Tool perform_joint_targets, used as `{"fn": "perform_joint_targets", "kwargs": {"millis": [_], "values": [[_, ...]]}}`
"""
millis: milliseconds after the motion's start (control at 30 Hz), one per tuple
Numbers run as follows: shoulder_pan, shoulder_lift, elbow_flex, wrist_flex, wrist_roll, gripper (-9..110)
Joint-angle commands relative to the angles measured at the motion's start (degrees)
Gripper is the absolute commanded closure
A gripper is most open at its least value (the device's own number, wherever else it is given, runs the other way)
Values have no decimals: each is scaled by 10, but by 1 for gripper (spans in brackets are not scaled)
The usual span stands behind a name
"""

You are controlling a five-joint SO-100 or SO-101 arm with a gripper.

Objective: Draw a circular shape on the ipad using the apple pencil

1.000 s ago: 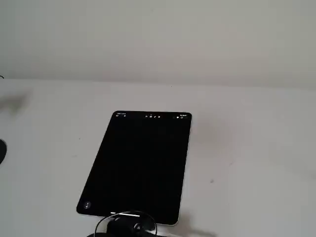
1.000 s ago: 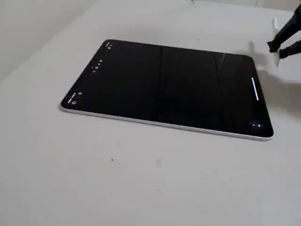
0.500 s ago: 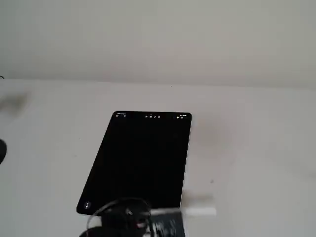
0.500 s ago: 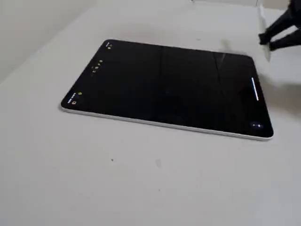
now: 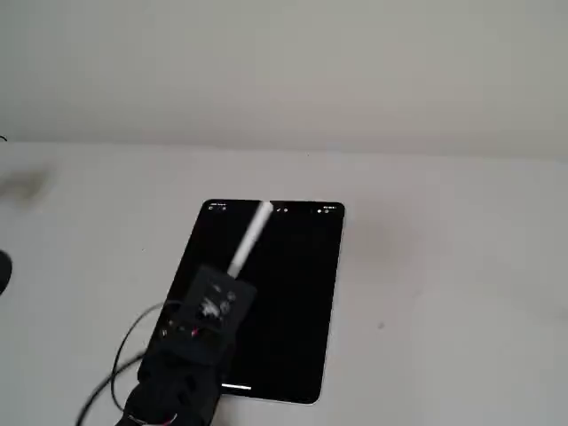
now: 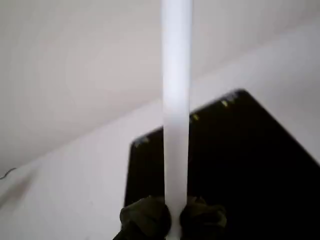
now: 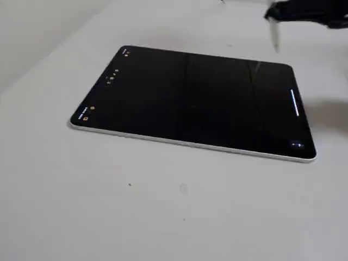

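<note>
The tablet [image 5: 293, 302] lay flat on the worktop [image 5: 444, 266], screen up and blank, with no circle visible. The hand [image 6: 172, 220] was clenched around the white stylus [image 6: 176, 100], held above the screen, apparently ready to descend and draw.

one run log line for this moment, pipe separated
pincer shut on thin white stylus | stylus above flat black-screen tablet | tip contact unclear | no drawn outline visible

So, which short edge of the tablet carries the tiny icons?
The ipad edge farthest from the tool; the nearer edge shows only one short bar.
</note>
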Motion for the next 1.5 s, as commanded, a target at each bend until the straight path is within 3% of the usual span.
{"fn": "perform_joint_targets", "kwargs": {"millis": [0,100,233,767,1467], "values": [[-11,-490,-109,-511,-61,102],[-10,-709,-203,-693,-104,102],[-15,-908,-331,-796,-149,102],[-18,-1060,-570,-656,-172,102],[-34,-1101,-590,-637,-178,102]]}}
